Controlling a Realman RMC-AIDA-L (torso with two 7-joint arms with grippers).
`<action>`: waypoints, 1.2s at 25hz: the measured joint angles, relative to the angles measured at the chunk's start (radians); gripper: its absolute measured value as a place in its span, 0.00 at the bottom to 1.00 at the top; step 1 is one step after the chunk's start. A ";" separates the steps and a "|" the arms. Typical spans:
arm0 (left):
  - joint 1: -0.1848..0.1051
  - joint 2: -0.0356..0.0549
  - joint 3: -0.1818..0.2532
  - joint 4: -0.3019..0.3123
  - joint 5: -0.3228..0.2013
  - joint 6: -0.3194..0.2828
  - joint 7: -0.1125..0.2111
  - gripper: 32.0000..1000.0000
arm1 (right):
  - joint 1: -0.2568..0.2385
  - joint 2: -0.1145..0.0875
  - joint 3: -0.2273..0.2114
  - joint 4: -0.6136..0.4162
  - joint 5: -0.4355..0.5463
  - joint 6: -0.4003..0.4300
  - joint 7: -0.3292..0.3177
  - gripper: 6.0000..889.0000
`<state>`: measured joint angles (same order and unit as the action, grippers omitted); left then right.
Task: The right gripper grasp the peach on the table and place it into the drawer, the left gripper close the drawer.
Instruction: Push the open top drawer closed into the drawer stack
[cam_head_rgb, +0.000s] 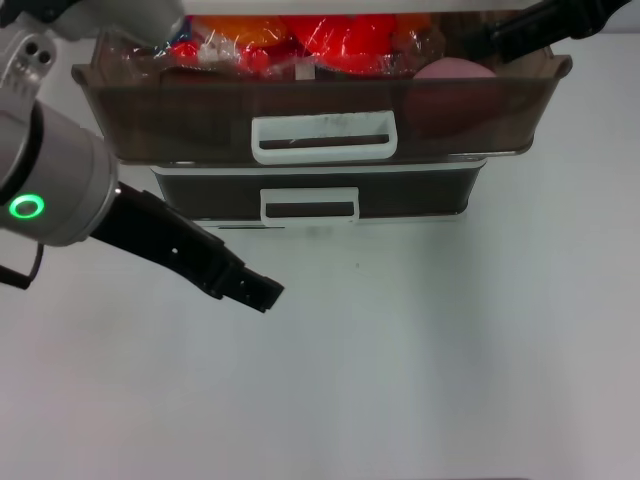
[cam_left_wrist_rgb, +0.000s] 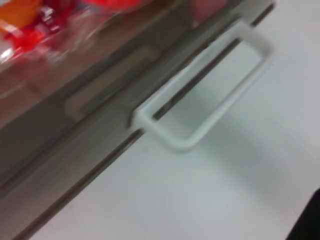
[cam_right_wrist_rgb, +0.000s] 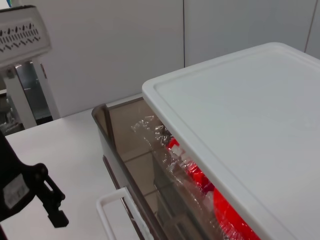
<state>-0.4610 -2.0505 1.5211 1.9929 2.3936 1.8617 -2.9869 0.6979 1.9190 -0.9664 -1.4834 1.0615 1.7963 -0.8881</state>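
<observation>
Peach (cam_head_rgb: 452, 72) in open drawer (cam_head_rgb: 200, 115), right end, beside red packets (cam_head_rgb: 340, 40). Left tool (cam_head_rgb: 262, 292) over surface (cam_head_rgb: 420, 350), empty — opening unclear. Right tool (cam_head_rgb: 470, 40) above drawer's right corner — state unclear.

The peach (cam_head_rgb: 452, 72) shows only partly above the drawer (cam_head_rgb: 320, 105) wall. The right hand (cam_head_rgb: 480, 40) is cut off by the head view's top edge. The drawer looks blurred in the left wrist view.

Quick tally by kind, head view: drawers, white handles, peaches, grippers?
Drawers: 2 (open drawer, shallower drawer)
White handles: 2 (wide handle, small handle)
Peaches: 1 (peach)
Grippers: 2 (left gripper, right gripper)
Total: 7
</observation>
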 joint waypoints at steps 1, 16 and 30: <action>-0.010 0.0001 0.000 0.000 -0.007 0.002 0.001 0.81 | 0.000 0.000 0.000 0.000 0.000 0.000 0.000 0.98; -0.190 -0.0004 0.095 -0.008 -0.031 0.014 0.009 0.81 | 0.015 0.000 0.000 0.000 0.000 0.000 -0.005 0.98; -0.279 -0.0027 0.106 -0.121 -0.019 -0.048 0.079 0.81 | 0.023 0.000 -0.002 0.000 0.008 0.000 -0.002 0.98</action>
<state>-0.7399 -2.0532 1.6271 1.8714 2.3751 1.8133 -2.9078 0.7212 1.9190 -0.9682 -1.4834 1.0692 1.7963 -0.8898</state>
